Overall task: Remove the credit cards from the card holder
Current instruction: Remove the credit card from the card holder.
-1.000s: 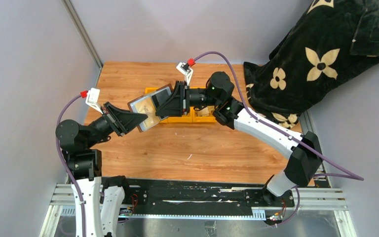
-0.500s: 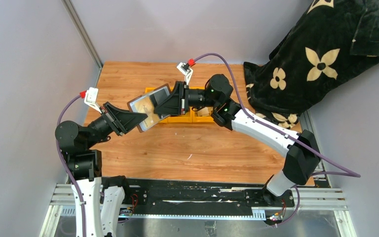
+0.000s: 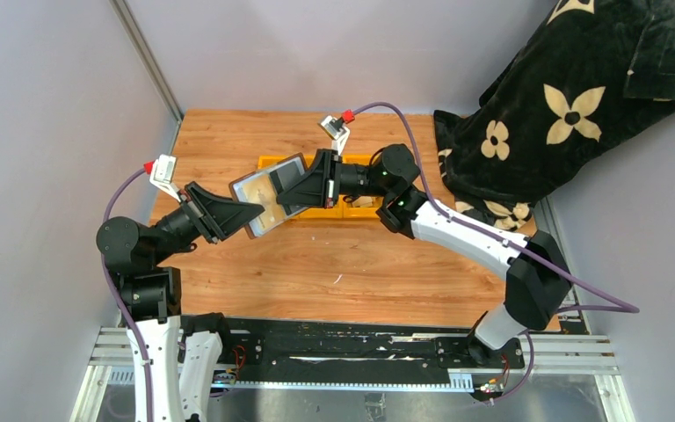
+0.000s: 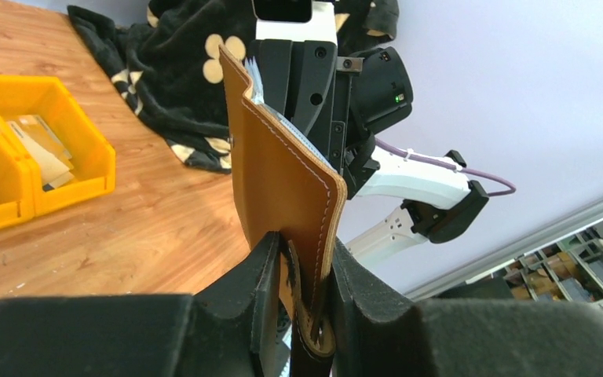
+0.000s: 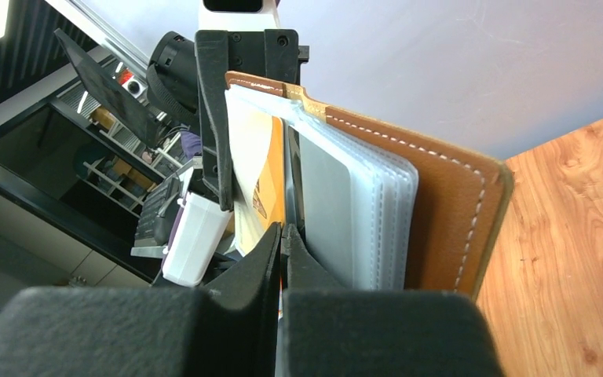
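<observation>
The left fingers point(image 4: 276, 271) are close together and squeeze the bottom edge of the holder point(image 4: 283, 181), one finger on each side of the brown leather. The right fingers point(image 5: 283, 236) are pressed tight together. Their tips sit right at the edge of a tan card point(image 5: 271, 188) inside the holder. I cannot tell if that card is caught between them.

The holder is up in the air between the two arms, and it is open. From above, its grey inside faces up, and it hangs over the front left part of the yellow bins point(image 4: 78, 188).

The tan card has a small dark mark on it, too small to read. Next to it is a grey card point(image 5: 326, 204), tucked in a stack of clear sleeves point(image 5: 377, 220). White stitches point(image 5: 408, 143) run along the edge of the leather. Some flat pale pieces point(image 4: 39, 149) lie in one bin.

The bins sit near the back of the wooden counter point(image 3: 334, 264). In front of them the wood is bare all the way to the arm bases. A grey wall point(image 3: 53, 105) stands close on the left. A black blanket point(image 3: 580, 88) with tan flowers is heaped at the back right, just beside the bins.
</observation>
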Controlling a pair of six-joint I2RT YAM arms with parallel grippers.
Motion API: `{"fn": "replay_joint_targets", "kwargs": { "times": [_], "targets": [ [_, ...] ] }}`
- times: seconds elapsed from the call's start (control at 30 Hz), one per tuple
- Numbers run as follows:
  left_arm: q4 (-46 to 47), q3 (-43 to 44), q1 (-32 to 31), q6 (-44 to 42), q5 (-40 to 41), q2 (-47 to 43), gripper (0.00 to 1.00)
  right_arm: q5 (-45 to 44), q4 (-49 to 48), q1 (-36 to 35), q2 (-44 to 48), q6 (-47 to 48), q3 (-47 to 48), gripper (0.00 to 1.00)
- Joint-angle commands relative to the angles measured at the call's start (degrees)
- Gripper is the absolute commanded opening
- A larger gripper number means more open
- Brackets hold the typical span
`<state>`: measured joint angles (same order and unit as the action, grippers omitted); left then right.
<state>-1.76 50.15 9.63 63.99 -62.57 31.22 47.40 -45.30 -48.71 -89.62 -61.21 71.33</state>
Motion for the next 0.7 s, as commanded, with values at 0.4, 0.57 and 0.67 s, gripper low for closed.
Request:
{"fn": "replay_joint_targets", "kwargs": {
  "times": [0.4, 0.57, 0.67],
  "targets": [
    [3.87, 3.2, -0.75, 2.67, -3.66, -0.02, 0.13, -1.69, -5.91, 1.07, 6.91, -2.24, -9.69, 0.0],
    [3.01, 3.0, -0.75, 1.85, -3.49, -0.21, 0.13, -1.54, -5.99, 1.07, 7.0, -2.56, -9.15, 0.0],
    [2.12, 3.38, -0.75, 0.92, -3.6, -0.07, 0.11, -1.61, -5.95, 1.48, 8.03, -2.45, -10.07, 0.0]
  ]
}}
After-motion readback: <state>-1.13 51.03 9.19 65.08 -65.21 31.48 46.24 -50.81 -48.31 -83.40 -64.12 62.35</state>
